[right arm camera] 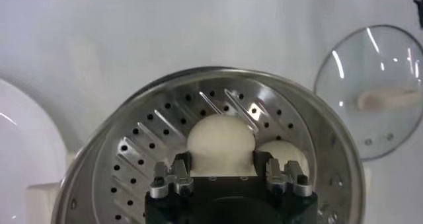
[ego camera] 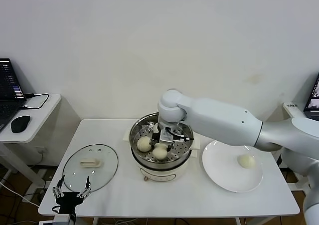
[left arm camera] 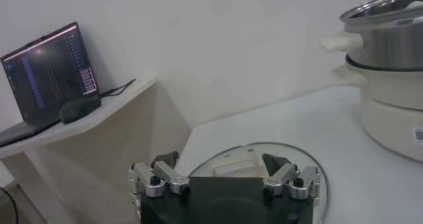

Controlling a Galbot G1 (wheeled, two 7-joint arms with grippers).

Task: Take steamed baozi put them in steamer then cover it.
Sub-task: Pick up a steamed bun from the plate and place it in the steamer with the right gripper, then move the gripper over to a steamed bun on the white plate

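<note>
On the white surface (ego camera: 164, 195), the round shiny stainless-steel steamer (ego camera: 185, 150) sits centre, holding three cream-white baozi. The right pincer (ego camera: 165, 139) grips one baozi (right arm camera: 221, 141) inside. The left pincer (ego camera: 72, 191) hovers wide, near-left.

White table (ego camera: 164, 195) carries three things directly; steamer (ego camera: 161, 157) sits near the middle on its cream base; clear glass lid (ego camera: 90, 166) with white handle lies flat toward the robot's left, near the front edge; flat white plate (ego camera: 224, 172) lies just beside the steamer on the robot's right; all three apart from one another
</note>
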